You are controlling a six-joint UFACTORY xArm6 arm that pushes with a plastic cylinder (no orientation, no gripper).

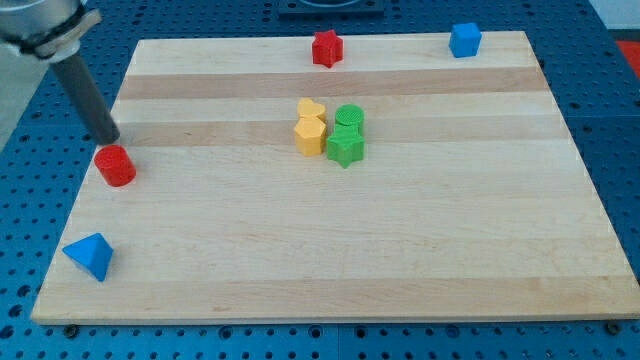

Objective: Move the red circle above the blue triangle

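In the camera view, the dark rod is leaning down from the view's top left, and my tip [111,138] is resting on the wooden board [400,260] just above the red circle [115,165], holding nothing, with contact hard to judge. The red circle is sitting near the board's left edge, above the blue triangle [90,256], which is lying apart from it at the bottom-left corner. A red star [327,48] and blue cube [464,39] are sitting along the top edge, while yellow blocks [310,126] and green blocks [347,136] are clustering mid-board.
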